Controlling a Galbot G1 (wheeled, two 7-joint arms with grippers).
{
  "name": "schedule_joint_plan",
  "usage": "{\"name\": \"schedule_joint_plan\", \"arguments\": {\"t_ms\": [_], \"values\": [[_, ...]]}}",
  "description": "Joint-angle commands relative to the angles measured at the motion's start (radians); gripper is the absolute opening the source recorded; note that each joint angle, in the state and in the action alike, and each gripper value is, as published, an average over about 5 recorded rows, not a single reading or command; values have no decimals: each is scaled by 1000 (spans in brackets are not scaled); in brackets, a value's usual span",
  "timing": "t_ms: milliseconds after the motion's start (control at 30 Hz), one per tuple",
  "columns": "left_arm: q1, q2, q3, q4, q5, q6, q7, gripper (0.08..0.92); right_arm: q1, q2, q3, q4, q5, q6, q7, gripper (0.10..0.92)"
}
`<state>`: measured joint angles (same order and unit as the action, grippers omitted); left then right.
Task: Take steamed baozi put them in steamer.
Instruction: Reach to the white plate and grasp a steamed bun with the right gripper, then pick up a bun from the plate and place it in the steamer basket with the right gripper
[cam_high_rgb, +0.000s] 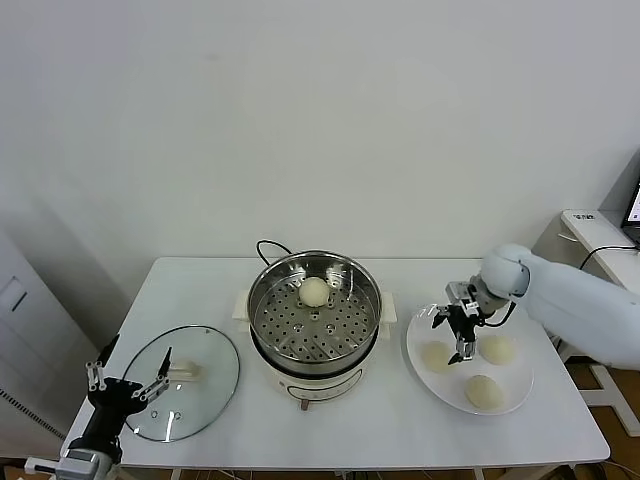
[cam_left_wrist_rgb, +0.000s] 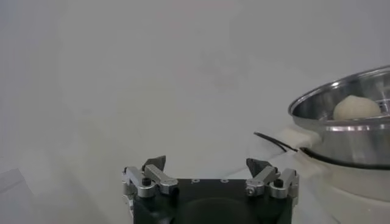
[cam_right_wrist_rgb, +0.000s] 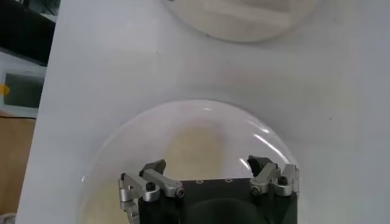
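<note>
The right gripper (cam_high_rgb: 460, 335) hangs open over the plate (cam_high_rgb: 512, 393), just above three buns (cam_high_rgb: 484, 391). A fourth bun (cam_high_rgb: 314, 291) sits in the steamer (cam_high_rgb: 266, 300). They look soft and light, best pinched gently across the sides. The left gripper (cam_high_rgb: 128, 378) waits open near the glass lid (cam_high_rgb: 215, 385).

The steamer (cam_high_rgb: 315, 318) is shiny metal, its inside tray full of little holes, and it sits on a smooth white plastic base with a black cord (cam_high_rgb: 268, 246) at its 11 o'clock. The bun (cam_high_rgb: 314, 291) inside it looks soft, smooth and not shiny, like the three buns (cam_high_rgb: 484, 391) on the glossy white plate (cam_high_rgb: 520, 392) at the steamer's 3 o'clock. The lid (cam_high_rgb: 205, 372) at the steamer's 9 o'clock is clear shiny glass, and the table (cam_high_rgb: 400, 425) is smooth, dull white.
</note>
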<state>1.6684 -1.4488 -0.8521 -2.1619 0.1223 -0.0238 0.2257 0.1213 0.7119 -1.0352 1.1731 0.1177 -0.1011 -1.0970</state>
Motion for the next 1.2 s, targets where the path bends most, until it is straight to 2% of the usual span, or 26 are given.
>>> {"name": "schedule_joint_plan", "arguments": {"t_ms": [33, 267, 500, 733, 833, 933, 1100, 1200], "values": [[2, 0, -9, 2, 3, 0, 0, 823, -79, 15, 54, -21, -32, 3, 12, 823], [6, -5, -11, 3, 3, -2, 0, 823, -87, 48, 53, -49, -56, 5, 19, 794], [11, -5, -17, 4, 0, -7, 1, 823, -73, 51, 40, -50, -69, 5, 42, 616], [8, -6, -18, 3, -1, -8, 1, 823, 69, 13, -64, -6, 13, -1, 15, 420], [6, -4, -20, 2, -3, -7, 0, 823, 223, -8, -161, 32, 92, -1, -3, 369], [5, -2, -24, -1, -8, -6, 1, 823, 426, -4, -288, 73, 231, 6, -25, 358], [2, 0, -26, -5, -11, -4, 1, 823, 800, 103, -520, 90, 516, 10, -79, 357], [-3, -4, -24, -7, -10, -2, 1, 823, 898, 164, -562, 101, 645, -20, -116, 357]]}}
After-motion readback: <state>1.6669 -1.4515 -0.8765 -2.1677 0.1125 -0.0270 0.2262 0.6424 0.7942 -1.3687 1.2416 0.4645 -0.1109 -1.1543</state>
